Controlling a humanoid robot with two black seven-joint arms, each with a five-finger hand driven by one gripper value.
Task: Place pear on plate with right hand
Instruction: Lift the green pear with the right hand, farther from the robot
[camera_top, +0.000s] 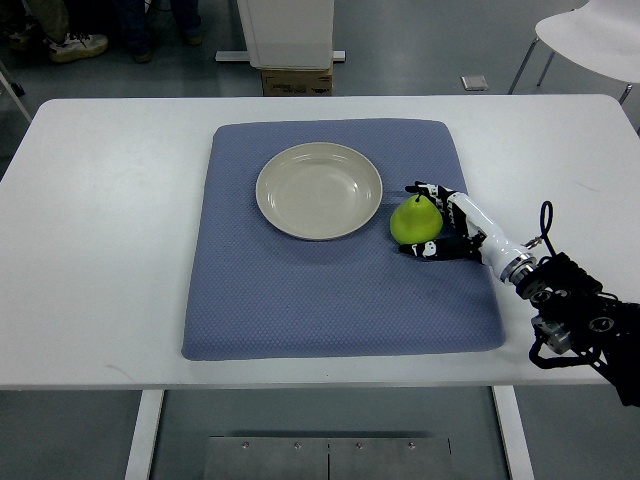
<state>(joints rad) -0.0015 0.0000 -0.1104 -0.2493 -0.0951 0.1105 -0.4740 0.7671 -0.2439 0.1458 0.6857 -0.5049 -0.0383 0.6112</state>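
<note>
Nearest, the right arm reaches in from the lower right corner, slanting up-left across the white table. Its right hand cups the green pear, fingers curled around both sides of it. That pear sits on the blue mat, just beside the empty plate further back.

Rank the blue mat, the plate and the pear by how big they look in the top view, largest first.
1. Blue mat, covering much of the white table.
2. Plate, empty, lying on the mat.
3. Pear, clearly smallest, beside the plate with the right hand around it.
</note>
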